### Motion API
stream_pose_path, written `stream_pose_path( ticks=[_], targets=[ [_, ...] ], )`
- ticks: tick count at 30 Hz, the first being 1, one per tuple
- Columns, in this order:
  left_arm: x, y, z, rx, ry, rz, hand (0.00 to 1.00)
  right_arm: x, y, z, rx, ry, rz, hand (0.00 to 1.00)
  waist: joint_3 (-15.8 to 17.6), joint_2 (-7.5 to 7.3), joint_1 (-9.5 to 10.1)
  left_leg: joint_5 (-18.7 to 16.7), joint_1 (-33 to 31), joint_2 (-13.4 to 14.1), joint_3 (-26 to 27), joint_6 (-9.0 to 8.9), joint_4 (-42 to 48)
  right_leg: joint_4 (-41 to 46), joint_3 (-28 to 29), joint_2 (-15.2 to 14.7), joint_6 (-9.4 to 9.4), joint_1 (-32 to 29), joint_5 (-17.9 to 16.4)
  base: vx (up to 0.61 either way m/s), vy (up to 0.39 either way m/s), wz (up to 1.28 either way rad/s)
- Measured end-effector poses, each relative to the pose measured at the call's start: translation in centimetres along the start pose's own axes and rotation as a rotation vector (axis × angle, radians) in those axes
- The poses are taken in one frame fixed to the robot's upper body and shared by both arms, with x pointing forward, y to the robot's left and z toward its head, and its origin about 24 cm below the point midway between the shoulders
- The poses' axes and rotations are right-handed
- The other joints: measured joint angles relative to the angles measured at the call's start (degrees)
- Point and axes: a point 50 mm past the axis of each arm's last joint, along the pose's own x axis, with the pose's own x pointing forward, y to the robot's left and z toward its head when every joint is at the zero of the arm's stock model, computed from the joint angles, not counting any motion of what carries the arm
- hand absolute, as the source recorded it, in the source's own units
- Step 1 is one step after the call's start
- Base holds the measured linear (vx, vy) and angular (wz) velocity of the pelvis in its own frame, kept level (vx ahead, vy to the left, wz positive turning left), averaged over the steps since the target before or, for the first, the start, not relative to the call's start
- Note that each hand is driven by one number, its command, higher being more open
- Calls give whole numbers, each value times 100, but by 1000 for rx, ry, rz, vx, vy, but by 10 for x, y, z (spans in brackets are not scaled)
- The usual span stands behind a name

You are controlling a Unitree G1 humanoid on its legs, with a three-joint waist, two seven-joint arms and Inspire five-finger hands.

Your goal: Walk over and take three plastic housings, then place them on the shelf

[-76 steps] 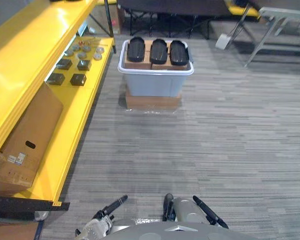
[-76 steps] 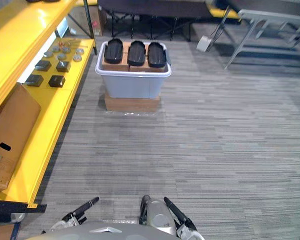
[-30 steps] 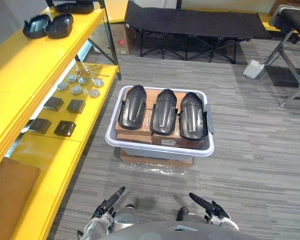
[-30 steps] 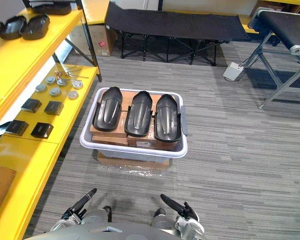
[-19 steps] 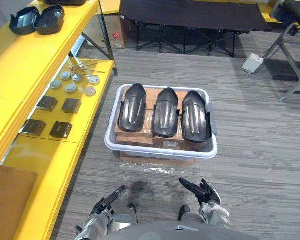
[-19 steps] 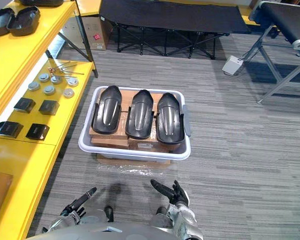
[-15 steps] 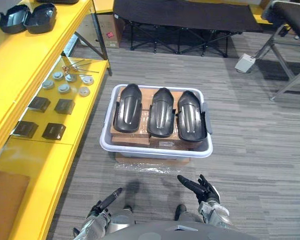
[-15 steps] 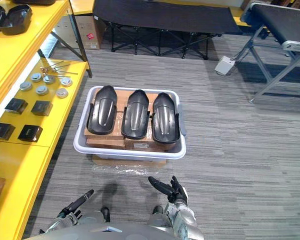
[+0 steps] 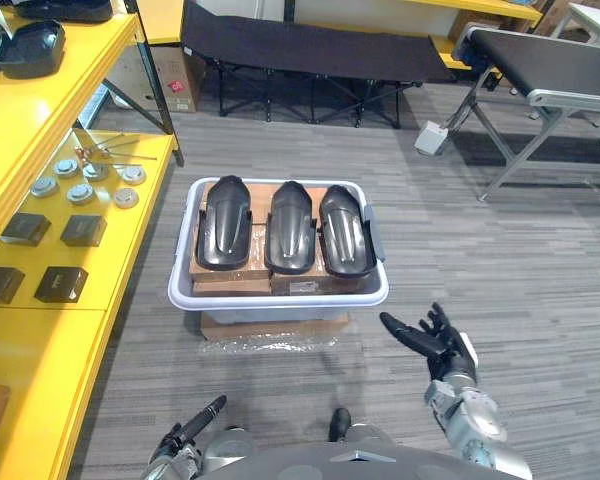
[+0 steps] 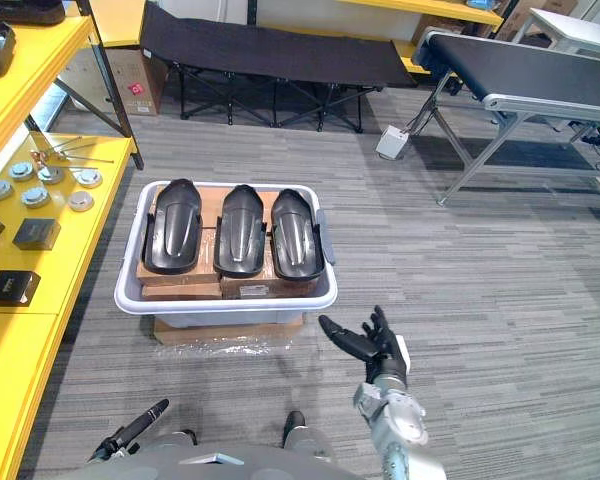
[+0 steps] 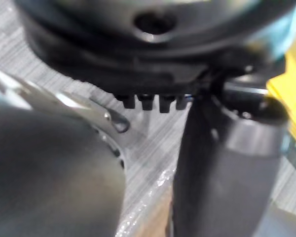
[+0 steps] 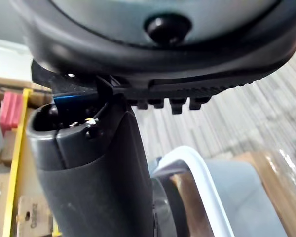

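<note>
Three black plastic housings (image 9: 224, 208) (image 9: 291, 214) (image 9: 346, 216) lie side by side on brown boxes inside a pale grey tub (image 9: 280, 298). The tub stands on a cardboard box on the carpet ahead of me. My right hand (image 9: 435, 340) hovers open, fingers spread, just right of the tub's near corner and apart from it. In the right wrist view the tub's rim (image 12: 197, 173) shows past the thumb. My left hand (image 9: 202, 415) hangs low at the lower left, a finger held straight, holding nothing.
A yellow shelf (image 9: 40, 330) runs along the left with small black boxes (image 9: 62, 284) and round metal parts (image 9: 80, 190). At least three more black housings (image 9: 30, 45) lie on its upper level. A black cot (image 9: 300, 50) and a conveyor (image 9: 550, 70) stand behind.
The camera has moved nearer and turned, so the tub sits further left. My right hand has risen and swung out to the right, fingers spread. The left hand stays low.
</note>
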Motion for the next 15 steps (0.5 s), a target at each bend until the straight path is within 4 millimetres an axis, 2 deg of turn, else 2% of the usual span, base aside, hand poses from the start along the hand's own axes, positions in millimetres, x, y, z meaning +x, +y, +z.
stream_pose_path(
  ticks=[1,3,5,8,11,13,15],
  targets=[
    [1,-3,3,17,-14,-10,100,7,-1,12,-4,-45,-16,100,136,19,-1,-100,-209,58,0,5,292,20,33,38,-26,-100,34,-70,8,-17],
    [2,-9,15,25,-56,-33,100,24,4,50,9,-179,-48,100,546,46,7,-327,-721,240,-12,20,939,74,111,172,-100,-382,168,-112,22,-19],
    [2,-16,24,27,-99,-55,100,32,6,72,15,-261,-76,100,768,27,35,-357,-960,277,-74,33,1115,71,92,202,-111,-525,221,-79,11,3],
    [2,-32,44,43,-176,-106,100,47,15,127,36,-429,-117,100,1201,0,151,-346,-1244,262,-156,66,1229,68,60,192,-129,-716,311,-65,8,10],
    [1,-46,52,63,-216,-165,100,61,15,167,37,-515,-165,100,1344,89,236,-280,-1540,174,-319,133,1251,71,-48,133,-117,-894,330,-30,10,24],
    [1,-51,54,65,-224,-185,100,71,14,184,29,-527,-191,100,1359,118,305,-190,-1688,103,-430,166,1240,98,-99,87,-117,-1019,330,8,4,28],
    [1,-60,56,77,-224,-214,100,78,9,205,9,-549,-218,100,1511,262,377,-152,-1784,73,-574,180,1305,252,-191,55,-130,-1079,315,-2,10,31]
  ],
)
